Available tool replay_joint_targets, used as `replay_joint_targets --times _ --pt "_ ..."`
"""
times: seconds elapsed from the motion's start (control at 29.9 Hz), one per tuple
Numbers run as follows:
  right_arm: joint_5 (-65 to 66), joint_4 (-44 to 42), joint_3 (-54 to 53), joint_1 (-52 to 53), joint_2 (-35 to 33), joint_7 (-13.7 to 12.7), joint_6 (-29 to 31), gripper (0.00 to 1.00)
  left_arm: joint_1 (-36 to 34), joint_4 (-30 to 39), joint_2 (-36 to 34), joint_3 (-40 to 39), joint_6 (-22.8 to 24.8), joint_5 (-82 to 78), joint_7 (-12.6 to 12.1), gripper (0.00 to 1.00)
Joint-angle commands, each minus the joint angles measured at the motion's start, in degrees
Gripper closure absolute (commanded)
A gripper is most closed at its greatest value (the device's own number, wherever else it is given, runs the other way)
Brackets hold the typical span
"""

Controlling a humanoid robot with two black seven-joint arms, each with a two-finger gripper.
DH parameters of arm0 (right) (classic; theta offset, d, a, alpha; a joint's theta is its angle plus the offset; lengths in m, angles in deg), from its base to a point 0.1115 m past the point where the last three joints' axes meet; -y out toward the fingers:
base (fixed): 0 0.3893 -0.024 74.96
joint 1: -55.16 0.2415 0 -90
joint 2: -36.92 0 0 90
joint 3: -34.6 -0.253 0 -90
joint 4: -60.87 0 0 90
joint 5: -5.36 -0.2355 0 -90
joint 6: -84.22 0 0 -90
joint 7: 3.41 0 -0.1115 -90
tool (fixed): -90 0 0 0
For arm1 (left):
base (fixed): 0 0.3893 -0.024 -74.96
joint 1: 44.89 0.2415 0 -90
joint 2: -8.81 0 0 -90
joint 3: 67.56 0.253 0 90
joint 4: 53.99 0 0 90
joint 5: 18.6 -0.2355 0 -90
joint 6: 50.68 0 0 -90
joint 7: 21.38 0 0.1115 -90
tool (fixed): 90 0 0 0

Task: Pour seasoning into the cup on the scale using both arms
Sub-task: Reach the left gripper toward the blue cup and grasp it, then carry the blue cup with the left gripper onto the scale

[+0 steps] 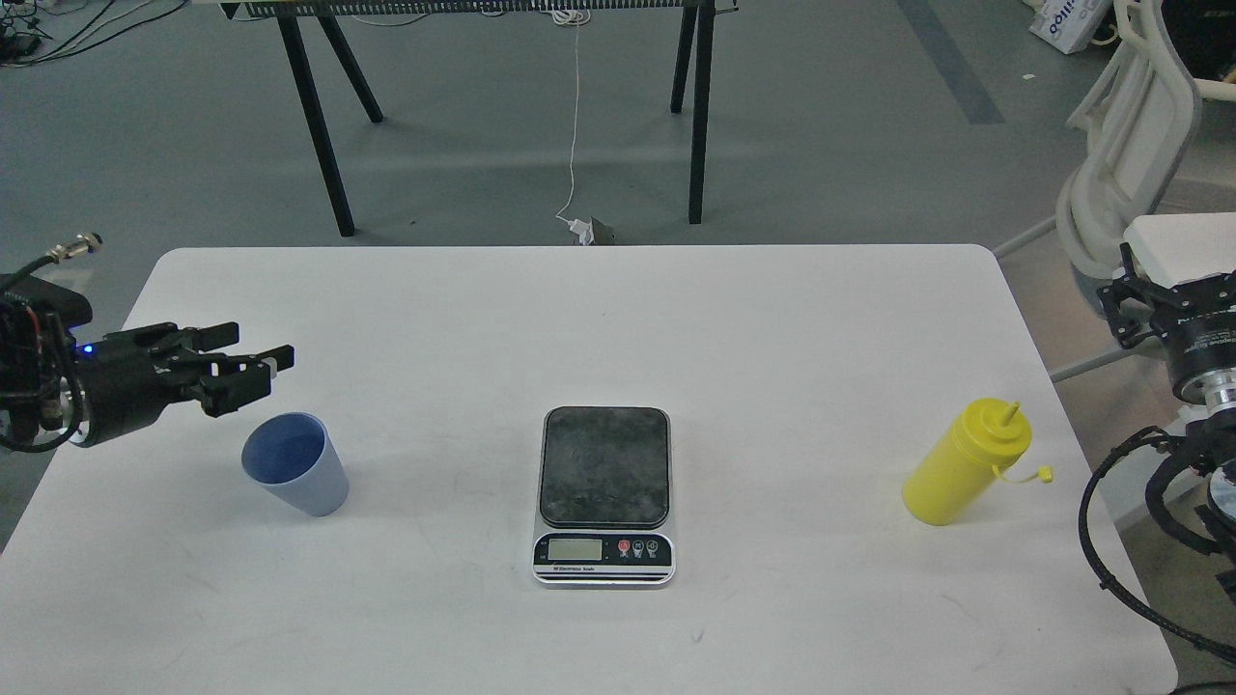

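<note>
The left end effector (253, 372) is seen with its fingers apart and nothing between them, held low over the bench (792, 319) just behind and above the cup (294, 464), without touching it. The right end effector is partly in view; its fingers and thick joint sections and cables of the right arm (1197, 367) are shown at the right edge, beyond the bench. The cup stands upright and empty near the left side of the bench, well apart from the scale (603, 494), which lies flat in the middle with its dark platform bare and its display toward the robot. The seasoning (967, 463) stands upright on the right side, its nozzle uncovered and the small tethered tip cap hanging beside it, also well apart from the scale. The step in hand is judged to be the approach to the cup, with nothing yet grasped and the task barely begun. For the next move, the open fingers would need to be lowered around the cup's wall and closed gently, since a light, tapered tumbler could be tipped or squeezed out. The cup would then have to be carried to the platform before the bottle is reached for by the right arm.
</note>
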Motion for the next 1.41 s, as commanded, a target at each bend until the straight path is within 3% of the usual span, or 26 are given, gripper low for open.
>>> replay_joint_targets --times 0.0,0.33,0.4,0.44,0.67,0.77,1.04,1.21,1.34,1.37 --pt "0.0 0.0 -0.4 -0.6 0.0 0.0 0.0 0.00 0.1 -0.5 0.3 3.1 -1.3 -4.8 0.0 0.30" --pt "0.0 0.0 -1.2 -1.3 0.0 0.0 0.0 0.00 0.1 -5.4 4.4 8.6 -1.8 -5.9 0.8 0.77" --pt "0.0 0.0 -1.3 -1.5 0.0 0.0 0.0 0.00 0.1 -5.6 4.4 8.6 -1.8 -5.9 2.1 0.93" --pt "0.0 0.0 -1.3 -1.5 0.0 0.0 0.0 0.00 0.0 -5.6 4.3 8.6 -1.8 -5.9 3.2 0.95" --pt "0.0 0.0 -1.3 -1.5 0.0 0.0 0.0 0.00 -2.6 -4.4 4.3 7.7 -1.5 -3.7 3.4 0.97" --pt "0.0 0.0 -1.7 -2.0 0.0 0.0 0.0 0.00 -6.5 -0.4 3.5 8.0 0.0 0.7 3.4 0.97" --pt "-0.1 0.2 -2.5 -3.6 -1.4 0.0 0.0 0.00 -22.5 10.1 7.2 8.2 18.7 0.2 3.4 0.97" --pt "0.0 0.1 -4.1 -4.7 -2.5 0.1 0.0 0.00 -25.7 9.0 21.8 8.5 23.0 -4.2 0.1 0.97" --pt "-0.1 0.2 -5.3 -5.5 -3.2 0.3 0.0 0.00 -25.2 8.3 28.5 8.6 26.3 -4.3 -6.6 0.95" --pt "-0.1 0.2 -5.6 -5.6 -3.2 0.3 0.0 0.00 -25.1 7.9 29.7 8.7 26.9 -4.3 -7.3 0.95"
